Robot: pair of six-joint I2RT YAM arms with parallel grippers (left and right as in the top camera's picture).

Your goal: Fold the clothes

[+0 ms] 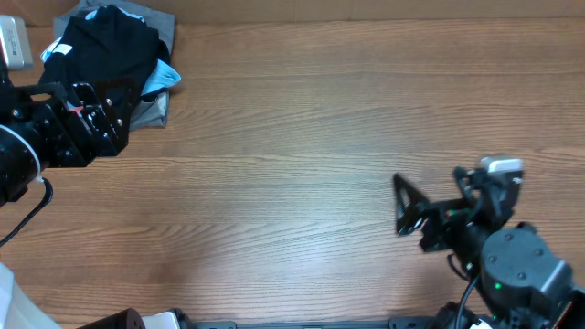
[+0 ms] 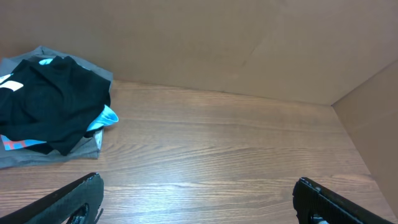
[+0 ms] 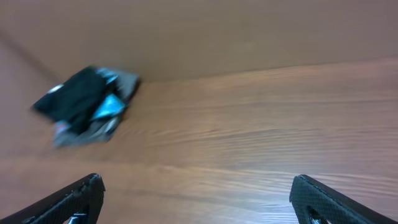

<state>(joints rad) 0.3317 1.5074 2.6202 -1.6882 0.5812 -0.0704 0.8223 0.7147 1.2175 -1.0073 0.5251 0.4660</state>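
The clothes, a crumpled black T-shirt (image 1: 105,46), lie on top of a small pile at the table's far left corner. In the left wrist view the black T-shirt (image 2: 50,102) sits at the upper left, with a bit of white near its edge. In the blurred right wrist view the T-shirt (image 3: 78,96) is far off at the left. My left gripper (image 1: 114,114) hovers just in front of the pile, open and empty (image 2: 199,193). My right gripper (image 1: 402,206) is at the near right, far from the pile, open with nothing between its fingers (image 3: 198,193).
Under the black shirt lie a light blue garment (image 1: 163,78) and a grey one (image 1: 151,111). A brown cardboard wall (image 2: 217,43) stands behind the table and along its side. A small white object (image 1: 14,41) sits at the far left edge.
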